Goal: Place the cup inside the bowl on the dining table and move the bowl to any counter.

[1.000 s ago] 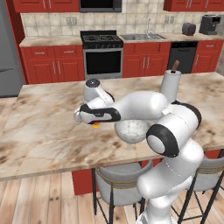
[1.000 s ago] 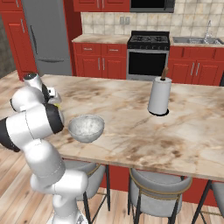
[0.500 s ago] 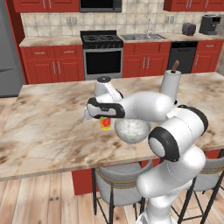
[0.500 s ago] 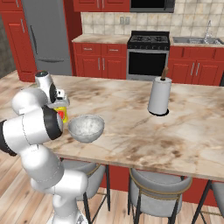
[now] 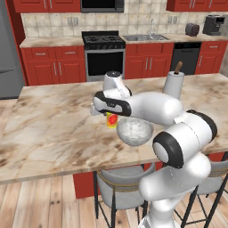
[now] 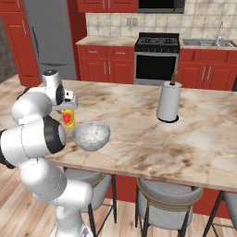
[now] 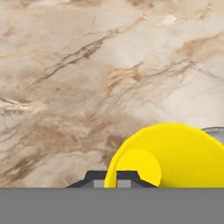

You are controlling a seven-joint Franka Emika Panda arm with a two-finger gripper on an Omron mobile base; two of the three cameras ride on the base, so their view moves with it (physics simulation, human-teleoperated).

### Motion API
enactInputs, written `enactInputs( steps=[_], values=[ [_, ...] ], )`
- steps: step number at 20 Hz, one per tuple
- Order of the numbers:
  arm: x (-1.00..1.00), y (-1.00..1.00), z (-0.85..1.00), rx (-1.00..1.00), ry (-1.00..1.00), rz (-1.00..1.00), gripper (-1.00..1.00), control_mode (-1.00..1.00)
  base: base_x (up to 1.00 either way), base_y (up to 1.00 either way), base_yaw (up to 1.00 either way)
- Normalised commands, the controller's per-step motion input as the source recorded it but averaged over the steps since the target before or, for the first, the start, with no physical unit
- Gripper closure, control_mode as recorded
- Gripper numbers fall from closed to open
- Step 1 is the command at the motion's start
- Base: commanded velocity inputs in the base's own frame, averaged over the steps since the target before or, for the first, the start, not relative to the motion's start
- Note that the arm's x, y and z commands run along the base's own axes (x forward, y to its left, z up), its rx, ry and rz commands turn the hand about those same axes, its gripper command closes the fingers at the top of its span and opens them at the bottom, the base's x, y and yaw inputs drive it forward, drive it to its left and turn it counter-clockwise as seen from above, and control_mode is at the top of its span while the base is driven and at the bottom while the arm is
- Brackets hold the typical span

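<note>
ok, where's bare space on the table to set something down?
Most of the table is bare: the whole stretch left of the cup, and the span between bowl and paper towel holder. Crowded at the near edge, where cup, bowl and tool bunch together.

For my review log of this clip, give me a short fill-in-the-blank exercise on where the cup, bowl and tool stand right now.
1. The tool holds the yellow and ____ cup.
2. The cup hangs just beside the rim of the speckled ____.
3. The bowl rests on the marble dining ____.
4. Behind the bowl stands a paper towel ____.

Missing words: red; bowl; table; roll
</note>
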Motion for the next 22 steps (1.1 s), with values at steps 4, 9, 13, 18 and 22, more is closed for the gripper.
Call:
enactInputs(
  steps=[4, 9, 13, 18, 22],
  values=[
    [0.0, 0.0, 0.42, 0.01, 0.0, 0.0, 1.0, -1.0, 0.0, 0.0, 0.0],
    [-0.04, -0.09, 0.17, 0.0, 0.0, 0.0, 1.0, -1.0, 0.0, 0.0, 0.0],
    [-0.1, -0.2, 0.01, 0.0, 0.0, 0.0, 1.0, -1.0, 0.0, 0.0, 0.0],
    [-0.2, -0.21, 0.0, 0.0, 0.03, 0.0, 1.0, -1.0, 0.0, 0.0, 0.0],
    [-0.19, -0.18, 0.0, 0.0, 0.04, 0.0, 1.0, -1.0, 0.0, 0.0, 0.0]
  ],
)
